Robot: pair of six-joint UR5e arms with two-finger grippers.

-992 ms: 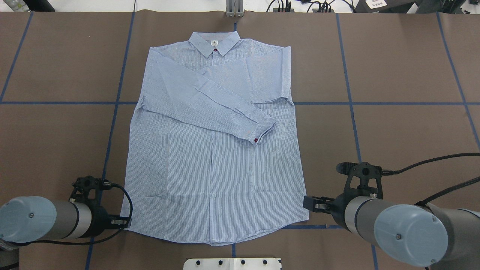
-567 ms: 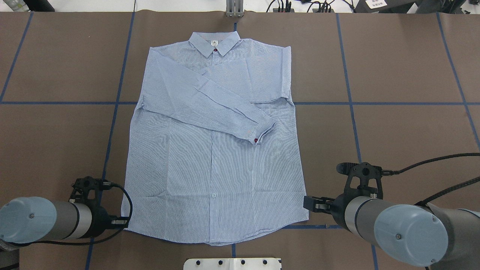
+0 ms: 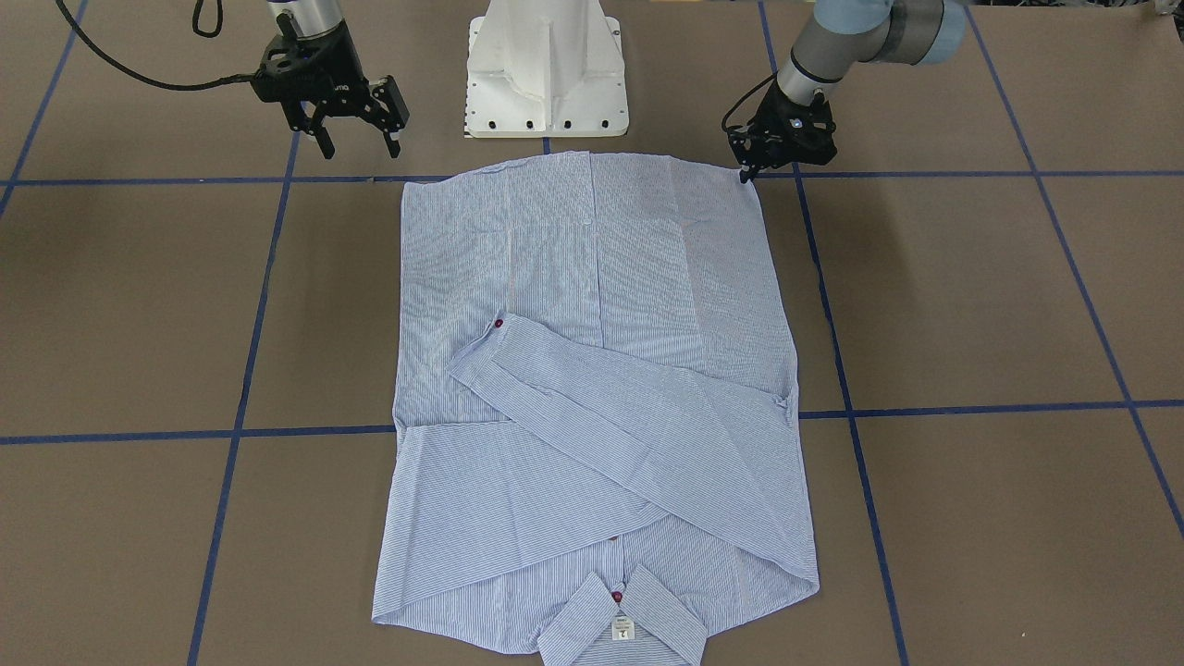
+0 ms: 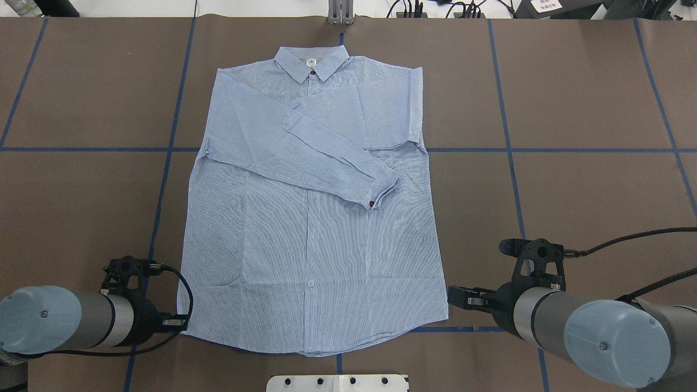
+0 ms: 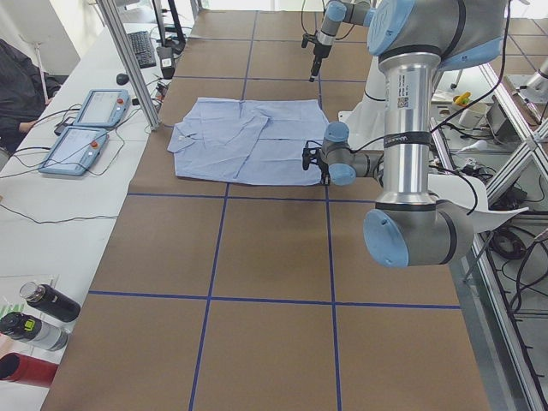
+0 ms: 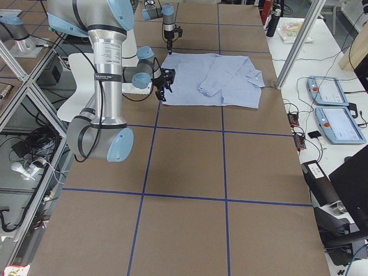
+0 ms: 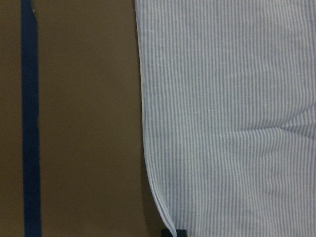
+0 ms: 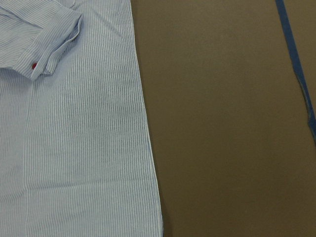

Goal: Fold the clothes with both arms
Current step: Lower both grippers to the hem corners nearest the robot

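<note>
The light blue striped shirt (image 4: 310,245) lies flat on the brown table, collar (image 4: 311,61) at the far side, both sleeves folded across the chest, one cuff with a dark red button (image 4: 371,204). My left gripper (image 4: 175,322) is down at the near left hem corner and looks shut on it; in the front view (image 3: 745,173) its fingers meet at that corner. The left wrist view shows the hem edge (image 7: 148,148) with a dark fingertip (image 7: 180,232). My right gripper (image 3: 359,146) is open and empty, just off the near right hem corner (image 4: 445,316).
The white pedestal base (image 3: 546,65) stands at the near table edge. Blue tape lines (image 4: 506,136) cross the brown table. Two teach pendants (image 5: 86,128) and bottles (image 5: 34,317) lie off the table's far edge. A metal post (image 4: 340,11) stands behind the collar.
My right arm has drawn slightly right and back, away from the hem corner. My left gripper stays at the left hem corner, where the cloth edge has shifted a little.
</note>
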